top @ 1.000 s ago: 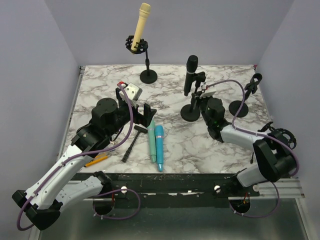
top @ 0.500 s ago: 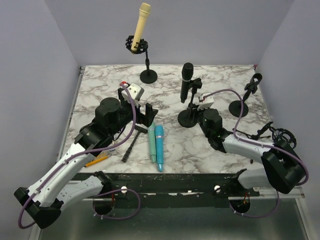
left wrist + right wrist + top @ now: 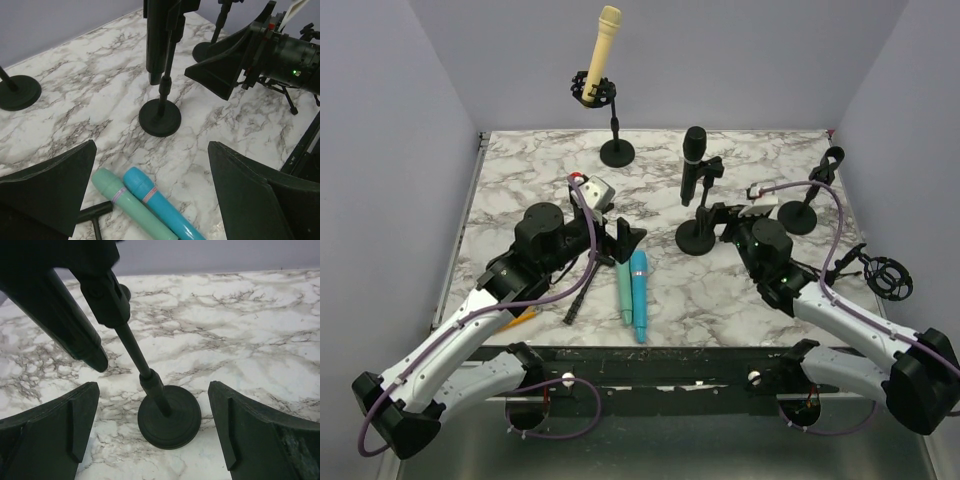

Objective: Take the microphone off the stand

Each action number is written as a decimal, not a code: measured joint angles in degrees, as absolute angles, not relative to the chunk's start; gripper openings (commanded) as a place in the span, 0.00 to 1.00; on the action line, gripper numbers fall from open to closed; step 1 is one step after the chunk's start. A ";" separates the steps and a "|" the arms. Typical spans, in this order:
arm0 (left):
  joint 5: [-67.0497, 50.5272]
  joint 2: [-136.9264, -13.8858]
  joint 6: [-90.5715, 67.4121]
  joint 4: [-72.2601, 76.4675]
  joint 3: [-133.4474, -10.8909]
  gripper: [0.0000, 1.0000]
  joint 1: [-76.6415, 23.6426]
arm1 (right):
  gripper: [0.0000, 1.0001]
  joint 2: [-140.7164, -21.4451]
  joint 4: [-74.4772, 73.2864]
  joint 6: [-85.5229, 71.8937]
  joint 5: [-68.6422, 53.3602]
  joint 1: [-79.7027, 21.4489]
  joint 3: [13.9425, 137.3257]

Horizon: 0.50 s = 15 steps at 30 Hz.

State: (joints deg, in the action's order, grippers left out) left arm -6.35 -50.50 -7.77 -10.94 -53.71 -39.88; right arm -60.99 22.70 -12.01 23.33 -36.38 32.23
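On the marble surface (image 3: 520, 180) the stand (image 3: 700, 205) that matters is set near the middle, its round base (image 3: 695, 238) planted flat and its thin pole rising with a slight lean. The black microphone (image 3: 693, 165) is carried in the clip (image 3: 710, 168) at the top of that pole, well off the surface. Its long axis is close to upright, with the head uppermost and the tail hanging down alongside the pole. The right tool (image 3: 718, 213) is found just beside the stand on its right, well above the height of the base, and is plainly the nearer of the two. The left tool (image 3: 628, 238) is placed farther off on the opposite side, over a teal microphone (image 3: 622, 290) and a blue microphone (image 3: 638, 295) laid side by side. In the right wrist view the pole is framed in the gap of the right tool, while the microphone body is seen above and to the left of it. The coming grasp is therefore judged to call for a rise and a small shift leftward before any closing. Both tools are spread wide; nothing is held by either, and no contact with stand or microphone can be made out.
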 measured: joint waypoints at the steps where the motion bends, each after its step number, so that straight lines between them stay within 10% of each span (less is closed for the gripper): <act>1: -7.11 -50.54 -7.97 -10.24 -53.41 0.98 -39.88 | 1.00 -60.31 22.06 -12.01 23.33 -36.32 32.80; 15: -6.90 -59.70 -19.25 -10.37 -65.08 0.98 -39.88 | 1.00 -67.24 13.34 -16.27 -23.14 -6.76 55.64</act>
